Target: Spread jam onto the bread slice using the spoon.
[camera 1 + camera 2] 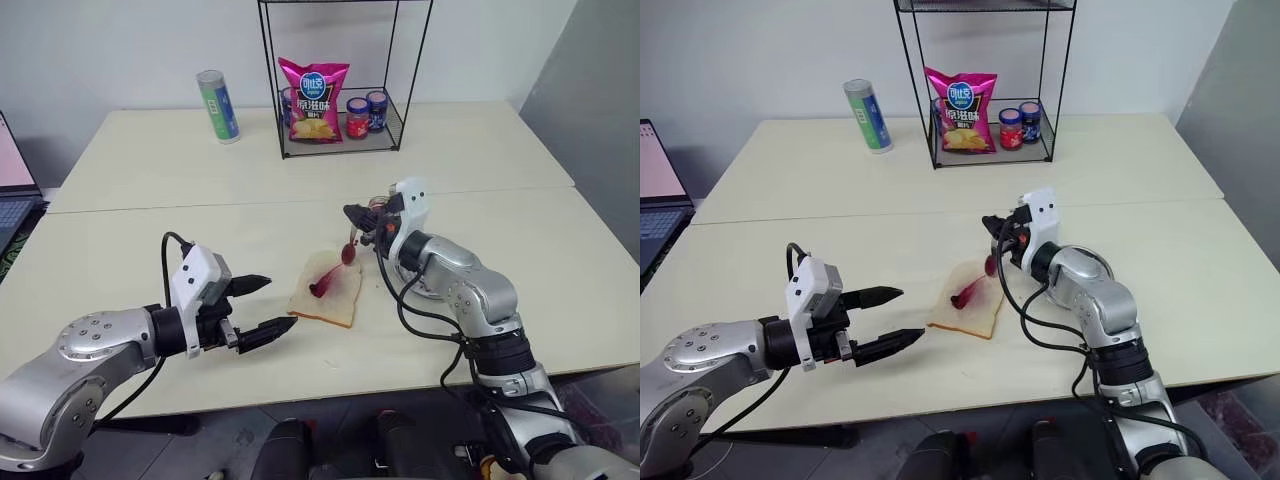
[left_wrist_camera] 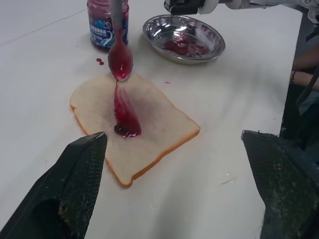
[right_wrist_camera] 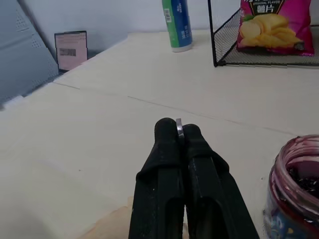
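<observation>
The bread slice lies flat on the table in front of me, with a glossy streak of jam running down its middle. My right gripper is shut on the handle of the spoon, which hangs bowl-down over the slice's far edge. The bowl is coated in jam, and a thin thread of it drips onto the streak. My left gripper hovers open just left of the slice, fingers pointing at it and holding nothing.
An open jam jar and a round steel dish smeared with jam stand just beyond the bread. At the table's back is a wire rack holding a chips bag and three jars, with a green canister to its left.
</observation>
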{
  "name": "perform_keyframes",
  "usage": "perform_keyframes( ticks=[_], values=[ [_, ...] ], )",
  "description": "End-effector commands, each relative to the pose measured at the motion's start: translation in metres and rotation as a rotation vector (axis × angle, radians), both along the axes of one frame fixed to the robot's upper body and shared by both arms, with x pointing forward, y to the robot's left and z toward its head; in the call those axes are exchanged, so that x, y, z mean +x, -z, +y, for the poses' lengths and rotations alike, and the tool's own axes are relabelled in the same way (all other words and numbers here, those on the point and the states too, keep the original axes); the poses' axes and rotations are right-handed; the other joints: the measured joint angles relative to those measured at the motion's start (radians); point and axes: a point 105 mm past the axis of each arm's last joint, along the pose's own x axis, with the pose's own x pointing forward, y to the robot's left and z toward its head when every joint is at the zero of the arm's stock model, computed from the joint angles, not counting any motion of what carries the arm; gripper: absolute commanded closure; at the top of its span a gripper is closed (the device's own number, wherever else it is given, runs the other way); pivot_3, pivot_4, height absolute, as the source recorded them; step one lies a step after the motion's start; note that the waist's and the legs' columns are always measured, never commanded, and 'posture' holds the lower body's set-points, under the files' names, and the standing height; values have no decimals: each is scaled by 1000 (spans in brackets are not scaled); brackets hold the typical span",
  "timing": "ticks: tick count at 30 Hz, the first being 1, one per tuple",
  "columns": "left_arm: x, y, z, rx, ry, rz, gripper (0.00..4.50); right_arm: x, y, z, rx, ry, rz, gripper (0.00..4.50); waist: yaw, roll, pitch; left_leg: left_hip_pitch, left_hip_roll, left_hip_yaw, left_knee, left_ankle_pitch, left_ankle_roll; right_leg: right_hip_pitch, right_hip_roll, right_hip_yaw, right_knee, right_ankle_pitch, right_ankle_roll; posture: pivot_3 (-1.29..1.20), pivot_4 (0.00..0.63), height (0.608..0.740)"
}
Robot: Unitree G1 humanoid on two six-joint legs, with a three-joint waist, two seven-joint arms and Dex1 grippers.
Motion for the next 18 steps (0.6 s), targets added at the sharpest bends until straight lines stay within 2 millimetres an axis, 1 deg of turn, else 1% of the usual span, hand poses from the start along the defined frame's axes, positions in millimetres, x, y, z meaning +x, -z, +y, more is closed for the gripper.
perform_keyframes(
  ticks=[1, 3, 5, 7, 10, 14, 18],
  values=[
    [0, -6, -1, 8, 13, -36, 0, -6, -32, 2, 186, -38, 48, 4456, 0, 0, 0, 0, 0, 0, 0, 0, 0, 0, 0, 0, 0, 0, 0, 0, 150, 740],
    [1, -6, 0, 8, 11, -37, 0, -6, -30, 4, 255, -49, 120, 4456, -1, 0, 0, 0, 0, 0, 0, 0, 0, 0, 0, 0, 0, 0, 0, 0, 150, 740],
    [0, -6, 0, 8, 9, -38, 0, -10, -23, 11, 333, -75, 227, 4456, -1, 0, 0, 0, 0, 0, 0, 0, 0, 0, 0, 0, 0, 0, 0, 0, 150, 740],
    [-1, -6, -1, 8, 7, -39, 0, -13, -9, 17, 343, -80, 294, 4456, -1, 0, 0, 0, 0, 0, 0, 0, 0, 0, 0, 0, 0, 0, -1, 0, 150, 740],
    [-3, -6, -1, 7, 4, -35, 0, -13, 10, 20, 356, -53, 374, 4456, -3, 0, 0, 0, 0, 0, 0, 0, 0, 0, 0, 0, -1, 0, 0, 0, 150, 740],
    [-3, -5, -2, 8, 4, -33, 0, -10, 23, 23, 350, -31, 411, 4456, -2, 0, 0, 0, 0, 0, 0, 0, 0, 0, 0, 0, -1, 0, -1, 0, 150, 740],
    [-2, -6, -3, 9, 3, -39, 0, -6, 33, 20, 342, 1, 432, 4456, -3, 0, 0, 0, 0, 1, 0, 0, 0, 0, 0, 0, -1, 0, 0, 0, 150, 740]
  ],
)
